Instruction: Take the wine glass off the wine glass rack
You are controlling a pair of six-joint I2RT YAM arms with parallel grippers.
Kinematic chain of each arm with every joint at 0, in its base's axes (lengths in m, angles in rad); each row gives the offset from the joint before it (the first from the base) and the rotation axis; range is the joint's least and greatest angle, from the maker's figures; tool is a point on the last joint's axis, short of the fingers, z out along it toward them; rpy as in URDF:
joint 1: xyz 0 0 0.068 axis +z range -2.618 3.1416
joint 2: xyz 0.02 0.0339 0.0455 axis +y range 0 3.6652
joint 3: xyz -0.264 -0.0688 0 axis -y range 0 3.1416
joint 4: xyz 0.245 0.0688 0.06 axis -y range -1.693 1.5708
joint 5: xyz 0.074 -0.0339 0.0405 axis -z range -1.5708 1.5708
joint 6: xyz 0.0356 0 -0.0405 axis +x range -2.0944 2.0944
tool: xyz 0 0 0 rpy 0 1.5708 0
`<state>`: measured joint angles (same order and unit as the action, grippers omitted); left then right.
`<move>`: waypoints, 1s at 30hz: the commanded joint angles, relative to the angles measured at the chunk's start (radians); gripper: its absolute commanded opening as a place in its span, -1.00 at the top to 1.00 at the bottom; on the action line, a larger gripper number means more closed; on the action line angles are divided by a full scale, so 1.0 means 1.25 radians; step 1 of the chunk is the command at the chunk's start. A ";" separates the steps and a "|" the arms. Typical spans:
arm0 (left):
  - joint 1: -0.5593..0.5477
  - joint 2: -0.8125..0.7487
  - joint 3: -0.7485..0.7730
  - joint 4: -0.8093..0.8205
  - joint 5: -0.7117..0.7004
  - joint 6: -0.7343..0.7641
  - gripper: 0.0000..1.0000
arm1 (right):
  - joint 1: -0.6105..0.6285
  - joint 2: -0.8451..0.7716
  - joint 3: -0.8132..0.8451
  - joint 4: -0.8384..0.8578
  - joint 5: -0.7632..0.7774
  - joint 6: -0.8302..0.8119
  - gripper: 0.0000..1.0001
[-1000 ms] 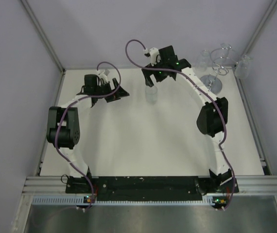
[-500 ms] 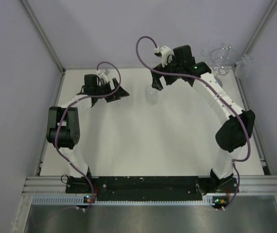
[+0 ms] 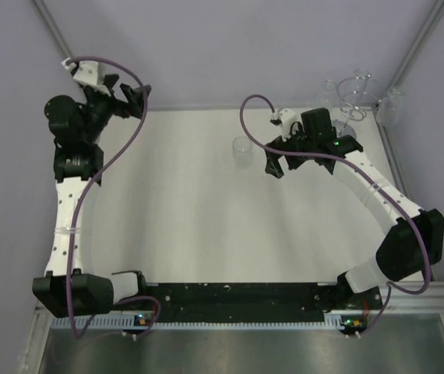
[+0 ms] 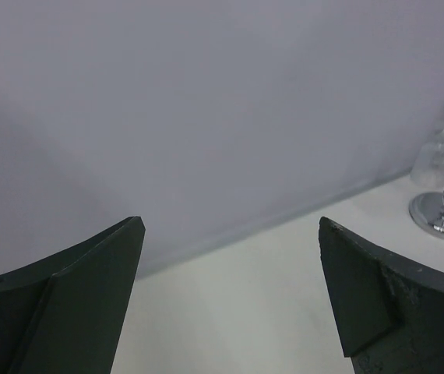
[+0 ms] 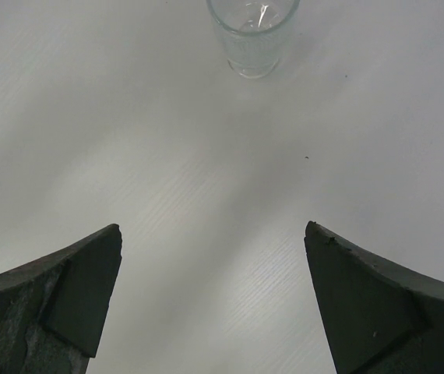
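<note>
A clear wine glass [image 3: 242, 149] stands alone on the white table; in the right wrist view it [image 5: 251, 35] is at the top edge, beyond my fingers. The silver wire rack [image 3: 354, 95] stands at the back right corner with a clear glass [image 3: 329, 92] hanging on its left and another [image 3: 390, 106] on its right. My right gripper [image 3: 276, 164] is open and empty, just right of the standing glass and apart from it [image 5: 213, 227]. My left gripper [image 3: 132, 98] is open and empty, raised at the back left [image 4: 230, 222]. The rack's round shiny base [image 4: 438, 216] shows far right.
Grey walls close the table [image 3: 206, 226] in at the back and both sides. A metal rail [image 3: 230, 296] runs along the near edge. The right arm's forearm [image 3: 366, 183] crosses in front of the rack.
My right gripper has drawn back to the right from the glass, leaving it standing on the table. My left arm has swung up and to the back left.
</note>
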<state>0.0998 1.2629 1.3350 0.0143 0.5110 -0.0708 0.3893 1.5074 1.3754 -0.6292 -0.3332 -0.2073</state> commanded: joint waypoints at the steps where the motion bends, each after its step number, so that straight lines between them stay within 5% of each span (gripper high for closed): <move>1: -0.026 0.059 0.066 0.019 0.012 0.028 -0.97 | -0.008 -0.079 -0.061 0.076 0.009 0.003 -0.97; 22: -0.031 0.021 0.028 -0.035 0.010 0.122 -0.97 | -0.017 -0.060 -0.041 0.130 -0.021 0.042 -0.97; 23: -0.032 0.056 0.210 -0.075 -0.004 0.173 -0.97 | -0.019 -0.057 -0.036 0.130 -0.022 0.043 -0.97; 30: -0.032 0.087 0.383 -0.083 -0.004 0.172 -0.72 | -0.029 -0.051 -0.002 0.144 -0.050 0.085 -0.97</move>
<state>0.0635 1.4002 1.7203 -0.1349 0.5037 0.1165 0.3691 1.4387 1.2984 -0.4980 -0.3573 -0.1463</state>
